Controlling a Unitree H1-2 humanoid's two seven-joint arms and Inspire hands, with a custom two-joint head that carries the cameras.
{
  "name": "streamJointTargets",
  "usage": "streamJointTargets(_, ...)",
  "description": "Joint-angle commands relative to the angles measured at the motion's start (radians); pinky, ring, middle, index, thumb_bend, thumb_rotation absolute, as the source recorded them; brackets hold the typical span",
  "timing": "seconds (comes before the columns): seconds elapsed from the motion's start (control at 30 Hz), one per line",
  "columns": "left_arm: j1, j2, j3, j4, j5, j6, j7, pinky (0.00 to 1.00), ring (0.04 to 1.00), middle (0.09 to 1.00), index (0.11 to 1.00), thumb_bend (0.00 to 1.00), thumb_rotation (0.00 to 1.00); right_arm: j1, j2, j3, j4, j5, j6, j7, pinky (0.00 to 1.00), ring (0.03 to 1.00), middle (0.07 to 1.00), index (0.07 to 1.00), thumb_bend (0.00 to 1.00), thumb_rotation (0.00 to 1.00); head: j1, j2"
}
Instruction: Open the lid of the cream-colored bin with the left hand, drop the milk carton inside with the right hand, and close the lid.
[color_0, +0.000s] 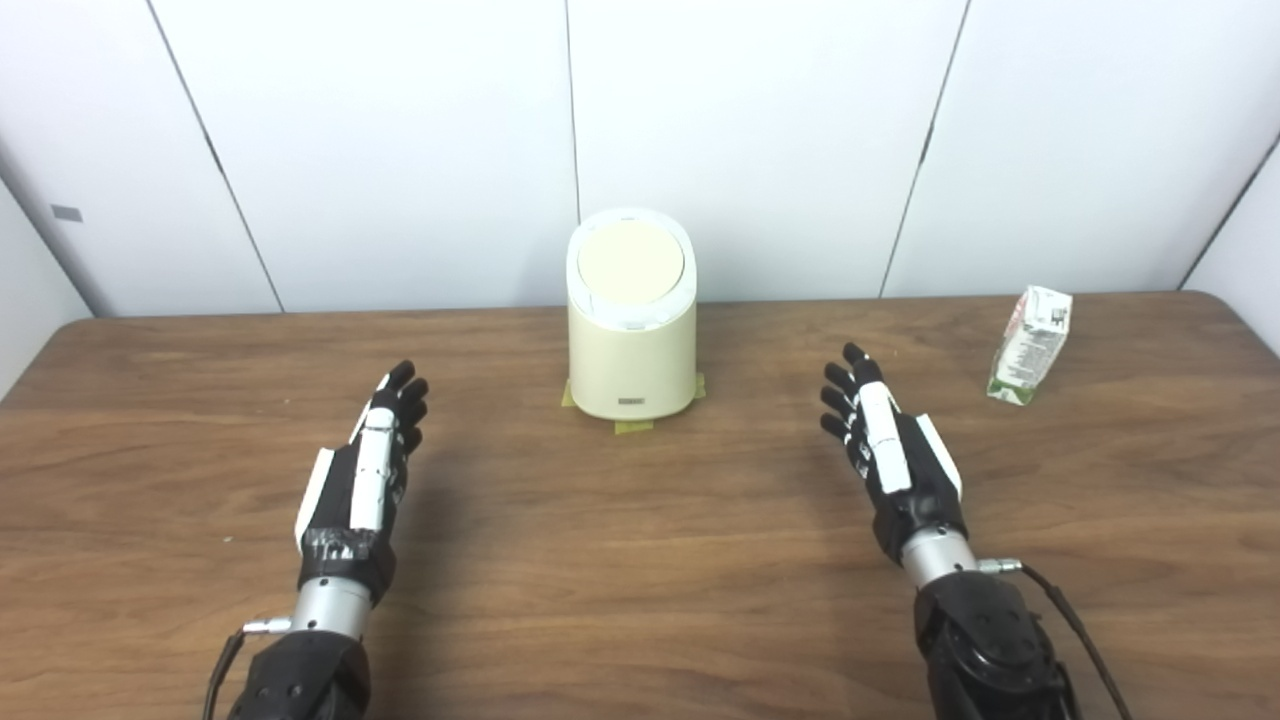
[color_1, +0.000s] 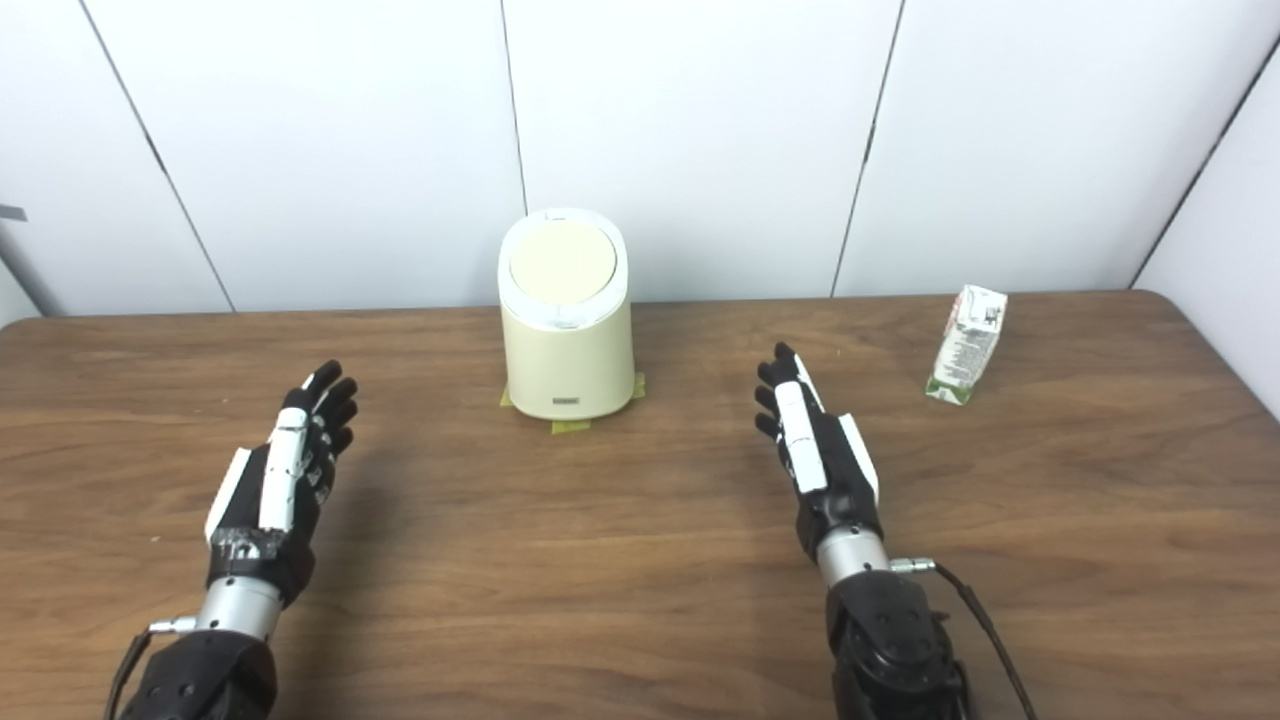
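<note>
White panel walls, wood table (color_0: 640, 600). I see 0 of 3 steps done: cream-colored bin (color_0: 632, 345) at back center, lid (color_0: 630, 263) down; milk carton (color_0: 1030, 345) untouched at far right. Left hand (color_0: 365, 470) and right hand (color_0: 890, 450) both spread, holding nothing.

Cream bin (color_0: 632, 345) upright at table's 12 o'clock, round lid (color_0: 630, 263) shut, tape under base. Milk carton (color_0: 1030, 345), white/green, stands tilted at approx. 2 o'clock.
</note>
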Motion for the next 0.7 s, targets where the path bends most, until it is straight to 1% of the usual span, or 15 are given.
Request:
streamJointTargets(0.0,-0.026,0.001,0.0,-0.026,-0.002,-0.034,-0.004,1.0,0.97,0.955,0.976,0.38,1.0,-0.038,0.006,-0.005,-0.023,0.005,-0.046,-0.002,0.91,0.93,0.938,0.967,0.58,1.0,-0.001,0.0)
streamJointTargets(0.17,-0.026,0.006,-0.001,-0.025,0.0,-0.024,-0.007,1.0,0.972,0.958,0.981,0.39,1.0,-0.037,0.003,-0.002,-0.017,0.0,-0.058,-0.001,0.91,0.927,0.938,0.968,0.59,1.0,0.013,-0.015)
streamJointTargets(0.23,-0.025,0.011,-0.004,-0.026,-0.004,-0.019,-0.015,1.0,0.981,0.967,0.988,0.39,0.99,-0.036,0.003,-0.002,-0.015,0.002,-0.062,-0.001,0.91,0.928,0.939,0.968,0.59,1.0,0.013,-0.015)
streamJointTargets(0.3,-0.023,0.013,-0.006,-0.032,-0.009,-0.014,-0.021,1.0,0.984,0.978,0.994,0.42,0.93,-0.034,0.003,-0.005,-0.016,0.005,-0.061,0.0,0.92,0.93,0.939,0.969,0.59,1.0,0.015,-0.036)
streamJointTargets(0.33,-0.021,0.013,-0.008,-0.039,-0.008,-0.009,-0.022,1.0,0.984,0.98,0.995,0.42,0.92,-0.03,0.004,-0.005,-0.02,0.006,-0.059,-0.001,0.92,0.93,0.939,0.969,0.59,1.0,0.014,-0.049)
streamJointTargets(0.37,-0.019,0.013,-0.01,-0.044,-0.005,-0.007,-0.023,1.0,0.984,0.983,0.998,0.43,0.88,-0.026,0.005,-0.004,-0.023,0.005,-0.059,-0.001,0.91,0.928,0.938,0.969,0.59,1.0,0.013,-0.066)
streamJointTargets(0.4,-0.018,0.013,-0.012,-0.047,-0.003,-0.006,-0.023,1.0,0.983,0.984,0.999,0.43,0.86,-0.022,0.005,-0.004,-0.026,0.005,-0.059,-0.001,0.91,0.928,0.938,0.969,0.59,1.0,0.013,-0.066)
streamJointTargets(0.43,-0.02,0.014,-0.017,-0.055,0.008,0.005,-0.021,1.0,0.982,0.984,1.0,0.44,0.84,-0.016,0.003,-0.002,-0.026,0.007,-0.066,0.004,0.91,0.929,0.938,0.969,0.6,1.0,0.014,-0.091)
streamJointTargets(0.47,-0.024,0.015,-0.021,-0.063,0.017,0.016,-0.018,1.0,0.979,0.979,1.0,0.46,0.8,-0.011,0.001,0.0,-0.025,0.008,-0.075,0.007,0.92,0.937,0.944,0.975,0.59,1.0,0.015,-0.101)
streamJointTargets(0.5,-0.027,0.016,-0.024,-0.069,0.023,0.025,-0.016,1.0,0.981,0.978,1.0,0.47,0.77,-0.007,-0.001,0.001,-0.024,0.008,-0.081,0.01,0.92,0.938,0.945,0.977,0.59,1.0,0.015,-0.101)
streamJointTargets(0.53,-0.037,0.02,-0.03,-0.073,0.038,0.035,-0.012,1.0,0.982,0.977,1.0,0.47,0.75,0.0,-0.003,0.001,-0.024,0.01,-0.088,0.014,0.92,0.939,0.946,0.978,0.58,1.0,0.016,-0.116)
streamJointTargets(0.57,-0.046,0.025,-0.037,-0.075,0.055,0.041,-0.01,0.99,0.978,0.971,1.0,0.48,0.7,0.007,-0.006,0.002,-0.024,0.013,-0.095,0.018,0.92,0.945,0.951,0.984,0.59,1.0,0.015,-0.13)
streamJointTargets(0.6,-0.052,0.028,-0.042,-0.076,0.067,0.045,-0.008,0.97,0.971,0.966,1.0,0.49,0.67,0.011,-0.008,0.002,-0.023,0.015,-0.1,0.022,0.92,0.949,0.956,0.988,0.59,1.0,0.015,-0.13)
streamJointTargets(0.63,-0.067,0.031,-0.049,-0.08,0.086,0.064,-0.005,0.96,0.967,0.963,1.0,0.49,0.66,0.015,-0.014,0.002,-0.016,0.018,-0.114,0.029,0.92,0.952,0.959,0.991,0.59,1.0,0.018,-0.142)
streamJointTargets(0.67,-0.083,0.033,-0.057,-0.085,0.102,0.082,-0.002,0.94,0.962,0.959,0.998,0.52,0.61,0.018,-0.02,0.002,-0.01,0.02,-0.125,0.035,0.92,0.958,0.963,0.996,0.58,1.0,0.022,-0.15)
